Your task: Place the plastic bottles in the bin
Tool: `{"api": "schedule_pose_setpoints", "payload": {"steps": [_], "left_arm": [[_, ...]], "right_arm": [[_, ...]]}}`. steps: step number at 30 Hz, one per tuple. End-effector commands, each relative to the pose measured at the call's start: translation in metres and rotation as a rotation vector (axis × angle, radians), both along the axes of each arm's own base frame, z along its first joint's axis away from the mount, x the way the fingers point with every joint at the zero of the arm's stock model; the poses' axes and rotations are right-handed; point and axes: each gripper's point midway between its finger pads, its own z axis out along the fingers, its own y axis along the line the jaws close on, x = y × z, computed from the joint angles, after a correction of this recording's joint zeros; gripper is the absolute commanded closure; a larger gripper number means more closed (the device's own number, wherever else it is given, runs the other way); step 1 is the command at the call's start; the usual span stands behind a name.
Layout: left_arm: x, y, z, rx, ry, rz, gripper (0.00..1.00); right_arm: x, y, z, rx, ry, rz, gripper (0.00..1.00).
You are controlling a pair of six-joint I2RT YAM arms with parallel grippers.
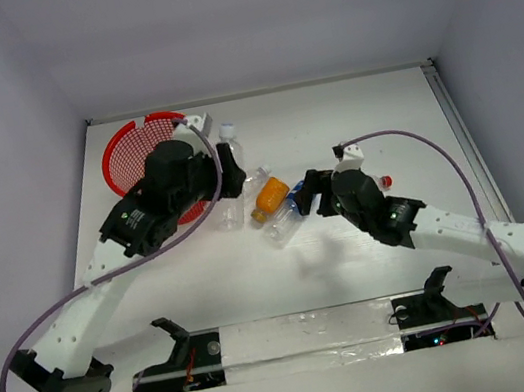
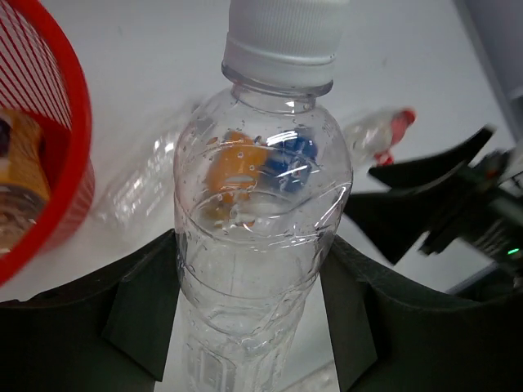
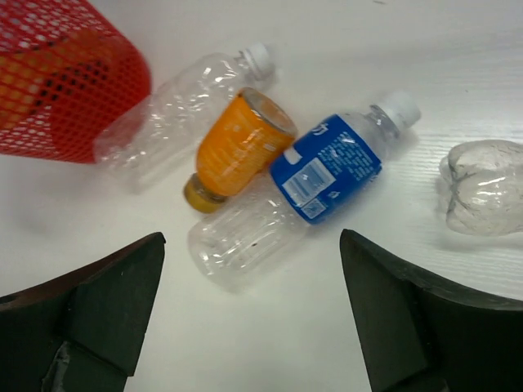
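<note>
Near the far left corner of the counter, the bin, red mesh with a solid rim, partly covered by the left arm in the top view; inside it, from the left wrist view, one partly seen bottle. Just beside the bin, on the side toward the right edge, the left gripper clamped firmly on the body of a plain clear bottle, white cap pointing to the far edge; impossible to tell whether resting on the counter or lifted. Around the middle of the counter, somewhat nearer to the far edge, three bottles lying down and touching each other: a second clear bottle closest to the bin, an orange-yellow bottle in the middle, a blue-label bottle toward the right edge. Close by this group, the right gripper, jaws spread wide apart, gripping nothing, the base end of the blue-label bottle showing between them. Further toward the right edge, lying alone, a red-cap bottle, mostly hidden by the right arm in the top view.
</note>
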Motion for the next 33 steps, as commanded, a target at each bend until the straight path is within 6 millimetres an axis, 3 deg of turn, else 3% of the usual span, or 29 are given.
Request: {"api": "schedule_pose_setpoints", "payload": {"steps": [1, 3, 5, 6, 10, 11, 13, 17, 18, 24, 28, 33], "left_arm": [[0.028, 0.005, 0.082, -0.148, -0.239, 0.119, 0.46], [0.049, 0.022, 0.115, -0.190, -0.345, 0.214, 0.46], [0.065, 0.039, 0.131, -0.192, -0.407, 0.292, 0.46], [0.079, 0.057, 0.144, -0.208, -0.454, 0.358, 0.46], [0.109, 0.108, 0.161, -0.241, -0.569, 0.523, 0.46], [0.115, 0.115, 0.156, -0.236, -0.581, 0.549, 0.46], [0.123, 0.126, 0.167, -0.269, -0.644, 0.591, 0.46], [0.141, 0.136, 0.160, -0.274, -0.693, 0.635, 0.46], [0.144, 0.139, 0.166, -0.279, -0.728, 0.638, 0.46], [0.168, 0.146, 0.153, -0.231, -0.766, 0.665, 0.47], [0.186, 0.156, 0.139, -0.198, -0.779, 0.691, 0.48], [0.203, 0.151, 0.113, -0.182, -0.790, 0.673, 0.47]], "right_arm": [[0.016, -0.004, -0.003, 0.045, 0.023, -0.099, 0.06], [0.023, -0.008, -0.010, 0.057, 0.040, -0.126, 0.04], [0.028, -0.008, -0.023, 0.058, 0.069, -0.137, 0.03], [0.030, -0.007, -0.027, 0.065, 0.080, -0.133, 0.02], [0.042, -0.004, -0.048, 0.051, 0.123, -0.151, 0.01], [0.048, -0.005, -0.054, 0.038, 0.137, -0.167, 0.00], [0.055, -0.005, -0.060, 0.031, 0.152, -0.180, 0.00], [0.073, -0.005, -0.069, 0.052, 0.172, -0.203, 0.00], [0.073, -0.001, -0.076, 0.053, 0.186, -0.192, 0.00], [0.083, 0.008, -0.073, 0.111, 0.167, -0.174, 0.00], [0.081, 0.011, -0.069, 0.128, 0.154, -0.151, 0.02], [0.090, 0.006, -0.073, 0.093, 0.166, -0.189, 0.02]]}}
